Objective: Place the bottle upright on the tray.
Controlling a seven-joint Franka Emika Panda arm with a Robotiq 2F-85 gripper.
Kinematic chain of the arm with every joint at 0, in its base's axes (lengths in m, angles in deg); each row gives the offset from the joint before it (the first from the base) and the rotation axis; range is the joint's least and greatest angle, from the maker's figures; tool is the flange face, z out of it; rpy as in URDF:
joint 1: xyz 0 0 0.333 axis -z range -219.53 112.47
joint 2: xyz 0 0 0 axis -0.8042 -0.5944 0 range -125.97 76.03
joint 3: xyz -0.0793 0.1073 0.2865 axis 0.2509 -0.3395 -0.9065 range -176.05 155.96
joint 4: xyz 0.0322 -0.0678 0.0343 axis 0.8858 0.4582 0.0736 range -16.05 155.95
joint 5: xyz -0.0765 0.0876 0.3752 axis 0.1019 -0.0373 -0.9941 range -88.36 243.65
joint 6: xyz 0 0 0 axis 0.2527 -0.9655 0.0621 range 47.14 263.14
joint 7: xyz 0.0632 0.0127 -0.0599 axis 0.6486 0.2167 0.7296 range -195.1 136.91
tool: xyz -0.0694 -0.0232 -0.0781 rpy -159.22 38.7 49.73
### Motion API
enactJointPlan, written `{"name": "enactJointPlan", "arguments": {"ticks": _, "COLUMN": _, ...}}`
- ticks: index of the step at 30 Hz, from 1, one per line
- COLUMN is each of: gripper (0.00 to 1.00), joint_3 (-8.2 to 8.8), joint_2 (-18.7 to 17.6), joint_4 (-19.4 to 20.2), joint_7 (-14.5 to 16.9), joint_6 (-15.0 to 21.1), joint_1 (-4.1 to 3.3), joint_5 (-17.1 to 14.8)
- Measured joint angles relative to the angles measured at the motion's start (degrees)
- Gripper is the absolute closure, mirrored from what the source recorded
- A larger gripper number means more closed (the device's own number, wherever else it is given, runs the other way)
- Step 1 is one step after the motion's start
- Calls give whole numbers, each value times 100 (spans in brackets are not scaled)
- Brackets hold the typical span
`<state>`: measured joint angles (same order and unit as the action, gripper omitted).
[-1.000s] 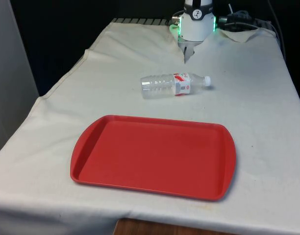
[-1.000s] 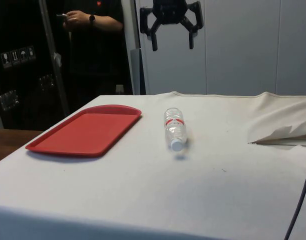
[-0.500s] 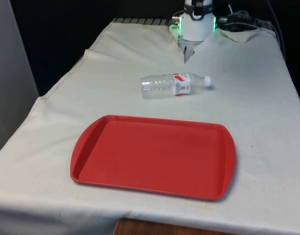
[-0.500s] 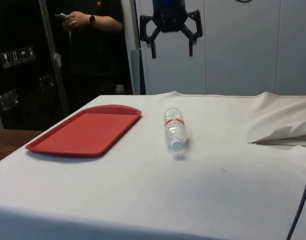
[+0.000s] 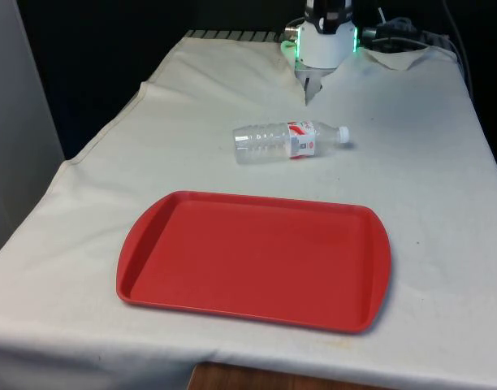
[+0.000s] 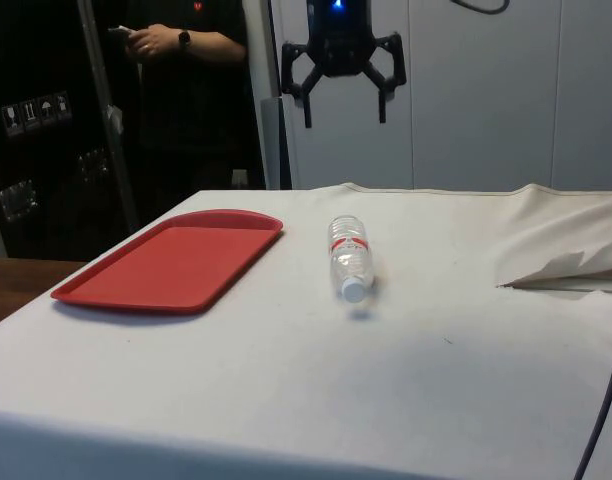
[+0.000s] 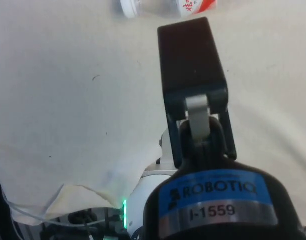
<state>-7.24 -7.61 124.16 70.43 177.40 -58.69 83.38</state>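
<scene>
- none of the task is done yet, as far as these views show: the bottle (image 5: 287,140) lies on its side on the white cloth (image 5: 427,162), not on the tray (image 5: 257,313).
- bottle: clear plastic, red-and-white label near the neck, white cap (image 5: 343,133) pointing to the front view's right. it rests between the robot's end of the table and the tray, apart from the tray's far rim.
- side view: bottle (image 6: 349,256) lies with its cap toward that camera, tray (image 6: 106,292) off to one side of it, the two not touching.
- tray: red, shallow, rounded corners, nothing on it.
- left to do, by my reading: come down to the bottle, grip it, lift, turn it base-down, carry it over the tray, set it standing, let go. that is the whole job.
- gripper (image 6: 343,108): hangs high above the table in the side view, roughly over the bottle, well clear of it.
- fingers spread wide, tips pointing down; nothing between them, touching nothing.
- wrist view: one dark finger (image 7: 192,65) shows, with the bottle's cap and label end (image 7: 165,7) on the cloth beyond it.
- a person (image 6: 186,60) stands behind the tray's end of the table, hands raised at chest height, away from the work.
</scene>
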Motion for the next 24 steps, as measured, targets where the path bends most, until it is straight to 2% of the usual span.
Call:
{"name": "enactJointPlan", "arguments": {"ticks": 9, "gripper": 0, "joint_3": 11, "joint_2": -74, "joint_4": 40, "joint_7": 390, "joint_6": 69, "joint_1": 6, "joint_5": 0}}
{"name": "enactJointPlan", "arguments": {"ticks": 24, "gripper": 0, "joint_3": 57, "joint_2": -476, "joint_4": 252, "joint_7": 974, "joint_6": 573, "joint_1": 17, "joint_5": 6}}
